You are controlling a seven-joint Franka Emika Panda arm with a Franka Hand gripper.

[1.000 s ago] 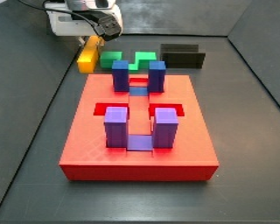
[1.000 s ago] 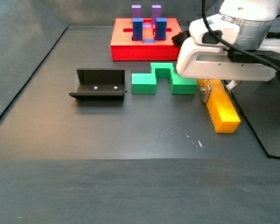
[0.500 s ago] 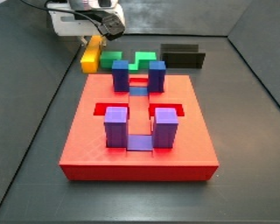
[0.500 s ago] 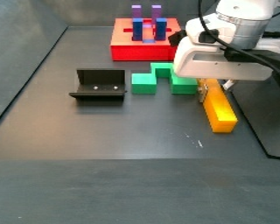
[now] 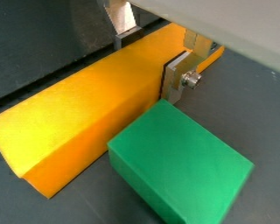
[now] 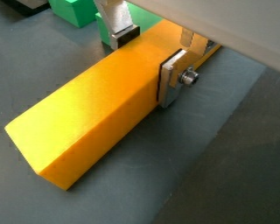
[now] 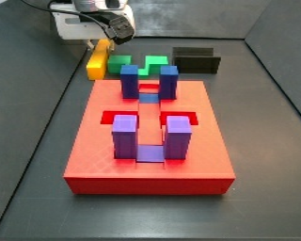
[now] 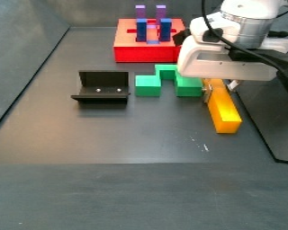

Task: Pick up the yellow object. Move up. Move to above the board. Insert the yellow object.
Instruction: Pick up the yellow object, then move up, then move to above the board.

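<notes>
Where hand (image 6: 150, 54) straddles it, yellow object (image 6: 101, 108) between fingers (image 6: 174, 75)

The dark grey desk (image 8: 122, 135) carries the red board (image 7: 148, 141) at its middle in a side view. At 12 o'clock from it lie the green block (image 7: 138, 66), the black fixture (image 7: 196, 60) and the yellow object (image 7: 99, 59), with the tool (image 8: 223, 86) closed on the bar.

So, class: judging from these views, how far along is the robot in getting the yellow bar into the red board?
Done: the gripper has closed its fingers on the yellow object. In hand: lifting it; whether it has left the floor is unclear. Left: carrying it above the board and inserting it.
</notes>
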